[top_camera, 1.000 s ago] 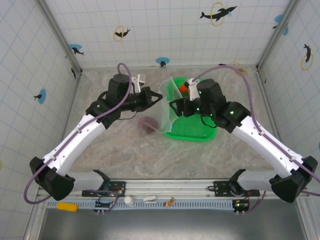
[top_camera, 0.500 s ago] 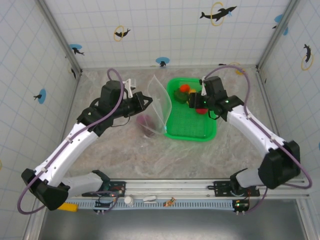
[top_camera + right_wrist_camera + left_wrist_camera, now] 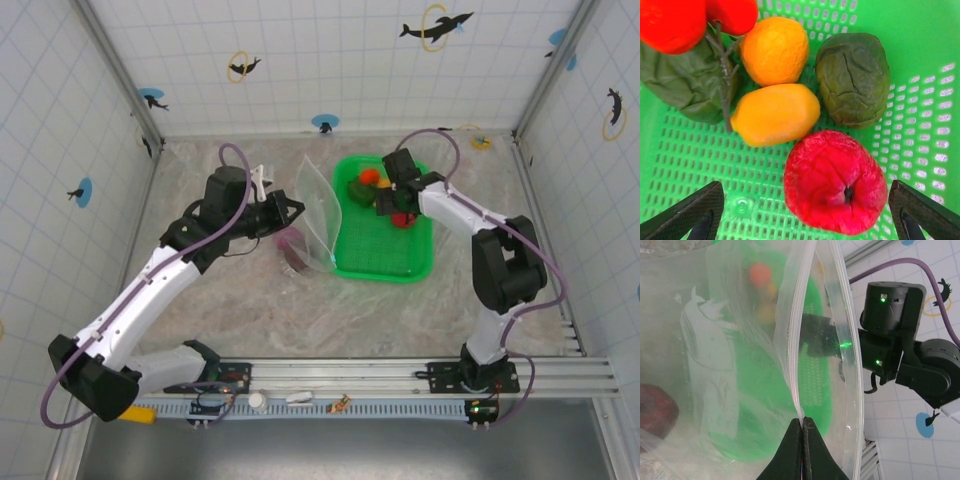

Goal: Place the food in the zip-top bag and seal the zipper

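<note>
The clear zip-top bag stands upright between my arms, just left of the green basket. My left gripper is shut on its pale zipper strip, holding that edge up. One dark maroon food piece lies inside the bag's bottom. My right gripper hangs open above the basket, its fingers on either side of a red fruit. Past it lie a yellow piece, an orange one, a dark green one and two red ones.
The bright green mesh basket sits right of centre on the marbled table. A dark green vegetable lies in its corner. The right arm shows through the bag. Tiled walls enclose the table.
My right gripper left the bag's mouth and moved right and down, out over the basket above the fruits. My left gripper kept its hold on the bag, shifting slightly left.
</note>
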### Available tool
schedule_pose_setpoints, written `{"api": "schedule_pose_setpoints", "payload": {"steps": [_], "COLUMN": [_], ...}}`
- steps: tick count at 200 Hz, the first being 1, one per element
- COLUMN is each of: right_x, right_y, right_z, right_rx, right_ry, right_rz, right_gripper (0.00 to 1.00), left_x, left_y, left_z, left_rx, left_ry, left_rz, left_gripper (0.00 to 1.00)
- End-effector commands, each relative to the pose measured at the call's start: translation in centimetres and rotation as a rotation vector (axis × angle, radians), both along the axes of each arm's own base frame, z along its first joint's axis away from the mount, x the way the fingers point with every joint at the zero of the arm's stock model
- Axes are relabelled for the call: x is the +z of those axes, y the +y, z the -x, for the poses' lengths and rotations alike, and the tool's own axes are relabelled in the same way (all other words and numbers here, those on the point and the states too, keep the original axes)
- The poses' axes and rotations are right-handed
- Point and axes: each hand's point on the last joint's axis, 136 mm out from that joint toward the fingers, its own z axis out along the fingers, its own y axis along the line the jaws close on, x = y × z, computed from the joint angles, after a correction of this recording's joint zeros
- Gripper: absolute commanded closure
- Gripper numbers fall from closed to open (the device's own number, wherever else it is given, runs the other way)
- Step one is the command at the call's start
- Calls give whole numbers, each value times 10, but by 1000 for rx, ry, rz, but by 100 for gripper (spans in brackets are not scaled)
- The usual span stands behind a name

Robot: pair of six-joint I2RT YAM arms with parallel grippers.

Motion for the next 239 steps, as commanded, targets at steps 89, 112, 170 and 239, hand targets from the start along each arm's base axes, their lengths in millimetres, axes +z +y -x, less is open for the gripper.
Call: {"api": "schedule_pose_setpoints", "payload": {"steps": [89, 112, 170, 239], "right_x": [-45, -44, -12, 100], "right_y": [-9, -2, 7, 27], "right_z": [-10, -8, 7, 43], "right_rx": [-14, -5, 12, 100], "right_ry": [92, 98, 57, -128], "right_rz": [62, 25, -70, -331], "right_gripper": [15, 20, 36, 38], "left_x": [0, 0, -7, -3], "left_y": [1, 3, 3, -3], "left_z": [1, 1, -1, 0], "left_rx": [-44, -38, -36, -48], "left_ry": [-16, -18, 3, 20], "left_rz": [16, 12, 11, 55], "left_gripper": [100, 100, 100, 100]}}
